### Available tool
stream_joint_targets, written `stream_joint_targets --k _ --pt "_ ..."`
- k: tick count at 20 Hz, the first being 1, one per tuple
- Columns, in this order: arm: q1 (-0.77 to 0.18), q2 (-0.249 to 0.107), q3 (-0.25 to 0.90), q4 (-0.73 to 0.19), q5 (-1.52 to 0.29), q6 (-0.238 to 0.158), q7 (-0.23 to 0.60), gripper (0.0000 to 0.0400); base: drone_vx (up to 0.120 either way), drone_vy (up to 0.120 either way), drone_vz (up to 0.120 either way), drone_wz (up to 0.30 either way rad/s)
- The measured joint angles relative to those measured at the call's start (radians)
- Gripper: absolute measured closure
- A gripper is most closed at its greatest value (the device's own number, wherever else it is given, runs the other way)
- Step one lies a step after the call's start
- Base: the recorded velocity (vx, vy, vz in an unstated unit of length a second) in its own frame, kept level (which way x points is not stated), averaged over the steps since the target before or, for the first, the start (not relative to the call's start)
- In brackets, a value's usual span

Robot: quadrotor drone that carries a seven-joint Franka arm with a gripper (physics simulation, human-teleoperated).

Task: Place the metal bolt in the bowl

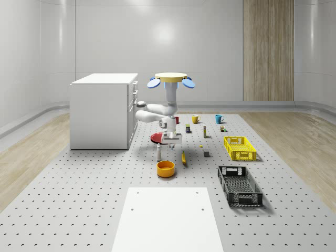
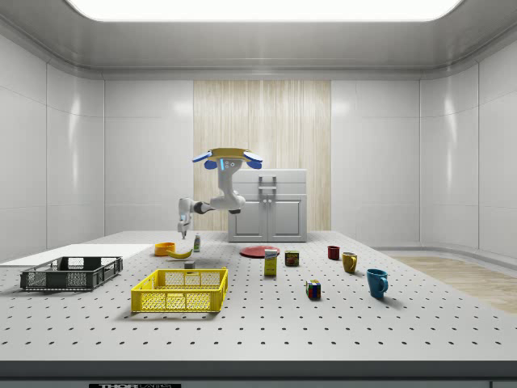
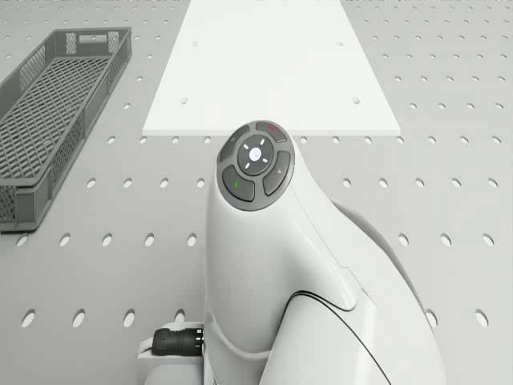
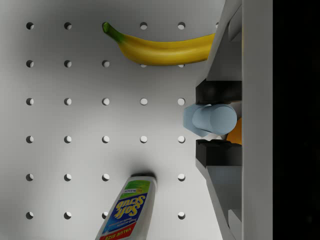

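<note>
Bolt: a pale blue-grey cylinder, seen end-on in the wrist view, clamped between the two black finger pads, so the gripper is closed on it, with the fingers only as far apart as the shank is wide. Being metal, it should be stiff, dense for its size and smooth enough to slip; a hold across the shank, as here, looks sound. An orange patch just beyond it appears to be the bowl. The drone hovers above the perforated table, right of the white cabinet in the whole-scene view, arm reaching down toward the near side. On the table below lie a banana and a scrub bottle, well apart.
</note>
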Motion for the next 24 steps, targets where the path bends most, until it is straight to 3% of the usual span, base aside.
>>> stream_joint_targets --k 3,11,17,24 --pt "0.0 -0.002 0.0 0.0 0.001 0.002 0.0 0.03 0.12 -0.027 0.0 0.0" --pt "-0.001 -0.006 0.001 0.0 0.002 0.005 0.001 0.03 0.12 -0.12 0.0 0.0" --pt "-0.001 -0.008 0.001 0.0 0.003 0.008 0.001 0.03 0.12 -0.02 0.0 0.0" --pt "-0.002 -0.011 0.001 0.0 0.004 0.01 0.001 0.03 0.12 0.0 -0.114 0.0"
